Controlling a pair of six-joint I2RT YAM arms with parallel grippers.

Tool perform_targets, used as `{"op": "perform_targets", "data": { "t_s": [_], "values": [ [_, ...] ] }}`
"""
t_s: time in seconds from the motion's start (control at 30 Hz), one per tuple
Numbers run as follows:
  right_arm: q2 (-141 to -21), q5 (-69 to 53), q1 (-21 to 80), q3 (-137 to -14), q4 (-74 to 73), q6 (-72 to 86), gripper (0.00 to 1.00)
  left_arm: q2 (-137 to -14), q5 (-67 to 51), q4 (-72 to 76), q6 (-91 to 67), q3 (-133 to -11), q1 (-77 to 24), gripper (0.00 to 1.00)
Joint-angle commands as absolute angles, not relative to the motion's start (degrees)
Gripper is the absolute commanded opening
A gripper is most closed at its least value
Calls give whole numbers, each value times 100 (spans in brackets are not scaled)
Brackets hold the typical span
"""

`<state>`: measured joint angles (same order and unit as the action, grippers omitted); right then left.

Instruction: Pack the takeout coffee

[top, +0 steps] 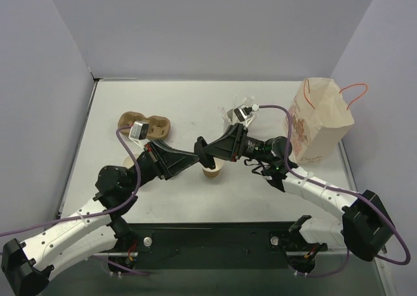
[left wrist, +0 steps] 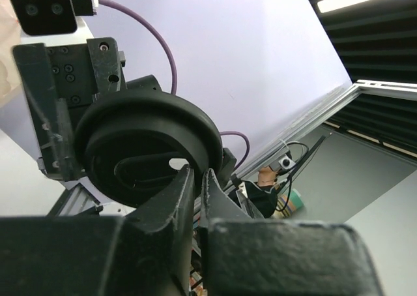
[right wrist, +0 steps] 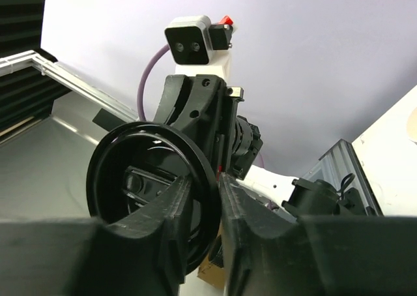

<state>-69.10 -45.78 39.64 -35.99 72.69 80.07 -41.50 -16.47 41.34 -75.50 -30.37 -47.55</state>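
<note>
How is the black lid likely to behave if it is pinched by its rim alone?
The black lid looks like thin moulded plastic, so it probably flexes under a hard pinch. Both the left gripper and right gripper hold only its rim, so its smooth edge might slip. Being round, it would likely roll if dropped.

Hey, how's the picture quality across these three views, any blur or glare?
Top view: even soft light, sharp, hardly any shadows. Left wrist view: left gripper's fingers dark and blurred up close, bright ceiling strip top right. Right wrist view: right gripper's fingers blurred too, black lid crisper.
</note>
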Motion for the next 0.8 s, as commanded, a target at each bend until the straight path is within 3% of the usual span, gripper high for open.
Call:
{"op": "perform_targets", "data": {
  "t_s": [0.0, 0.1, 0.13, 0.17, 0.23, 0.33, 0.37, 0.47, 0.6, 0.77],
  "values": [
    [-6847, -4570, 4061, -3604, 9185, 7761, 32, -4192, -1890, 4000, -7287, -3436, -4790, 5],
    [-6601, -4457, 3999, -3463, 8799, 7524, 42, -4070, -1846, 3403, -6989, -3568, -4773, 0],
    [-6514, -4413, 3982, -3428, 8650, 7436, 48, -4000, -1820, 2984, -6900, -3673, -4772, 0],
    [-6321, -4369, 3929, -3367, 8248, 7244, 61, -3973, -1793, 2797, -6786, -3717, -4746, 0],
    [-6066, -4219, 3885, -3314, 7676, 6945, 71, -3894, -1758, 2132, -6435, -3866, -4746, 0],
    [-5381, -3773, 3832, -3331, 5850, 6102, 83, -3858, -1522, 606, -5610, -4393, -4729, 0],
    [-4953, -3588, 3832, -3383, 4531, 5778, 89, -3902, -1425, 180, -5381, -4769, -4729, 0],
    [-4135, -2385, 3867, -3682, 1997, 4660, 93, -4270, -1082, -1359, -4581, -5315, -4720, 0],
    [-3455, -1232, 3902, -3972, 249, 3965, 99, -5166, -520, -2801, -3615, -6430, -4763, 0],
    [-2937, -423, 3929, -4262, -1271, 3490, 100, -6564, 550, -4226, -3156, -7433, -5122, 0]
  ]
}}
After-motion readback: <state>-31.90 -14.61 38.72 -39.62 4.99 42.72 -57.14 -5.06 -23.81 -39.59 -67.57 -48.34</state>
